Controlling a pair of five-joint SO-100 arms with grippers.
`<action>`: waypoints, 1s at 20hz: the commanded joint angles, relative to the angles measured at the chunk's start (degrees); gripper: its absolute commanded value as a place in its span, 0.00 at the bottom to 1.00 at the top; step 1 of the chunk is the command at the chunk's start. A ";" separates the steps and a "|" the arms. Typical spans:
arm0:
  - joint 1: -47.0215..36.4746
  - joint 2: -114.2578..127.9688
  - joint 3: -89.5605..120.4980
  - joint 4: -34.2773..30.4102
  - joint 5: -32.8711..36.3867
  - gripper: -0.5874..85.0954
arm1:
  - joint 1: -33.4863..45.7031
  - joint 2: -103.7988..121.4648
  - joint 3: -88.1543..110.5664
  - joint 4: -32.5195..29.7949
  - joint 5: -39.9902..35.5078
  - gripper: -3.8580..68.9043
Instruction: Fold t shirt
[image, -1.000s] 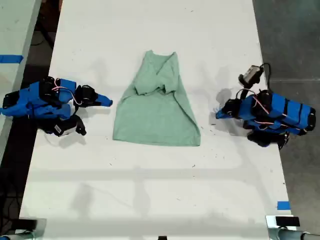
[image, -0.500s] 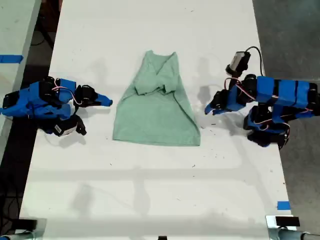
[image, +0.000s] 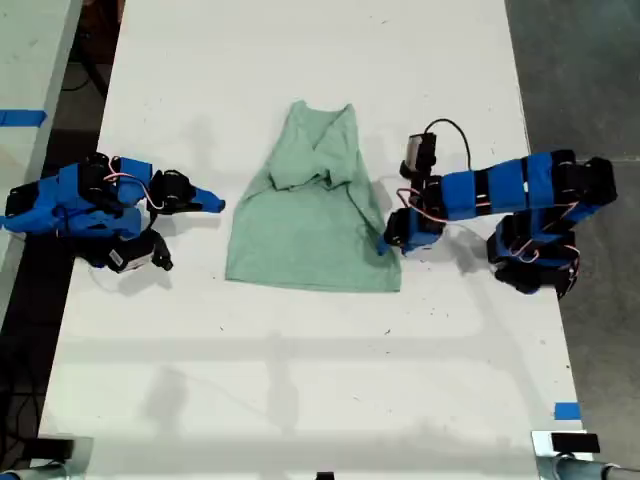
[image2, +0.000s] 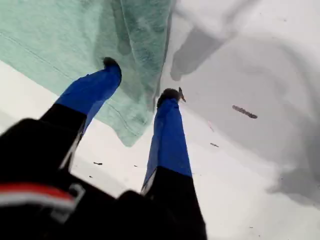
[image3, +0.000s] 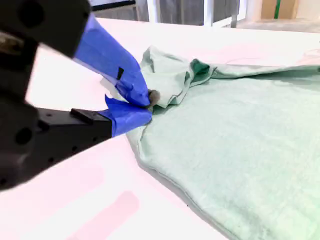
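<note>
My first gripper (image2: 140, 80), jaws spread, straddling the side edge of the t shirt (image: 312, 205) near the hem corner on the exterior view's right: one blue finger (image2: 92, 90) over the fabric, the other on the bare white table (image: 300, 380) just beside it. My second gripper (image3: 145, 102), tips closed together with nothing between them, lying low on the table at the exterior view's left, just short of the shirt's folded sleeve. Shirt flat at table centre, long axis running up and down the exterior view, neck toward the top, wider hem toward the bottom, sleeves tucked inward.
</note>
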 joint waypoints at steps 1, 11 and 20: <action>-0.18 0.44 0.44 0.00 -0.97 0.01 | -0.35 -1.05 -0.44 -1.14 0.09 0.22; 0.00 0.44 0.44 0.00 -1.05 0.01 | 6.77 -1.93 6.33 -3.96 -5.45 0.19; 0.00 0.44 0.44 0.00 -1.05 0.01 | 4.13 -6.59 3.52 -5.19 -3.69 0.10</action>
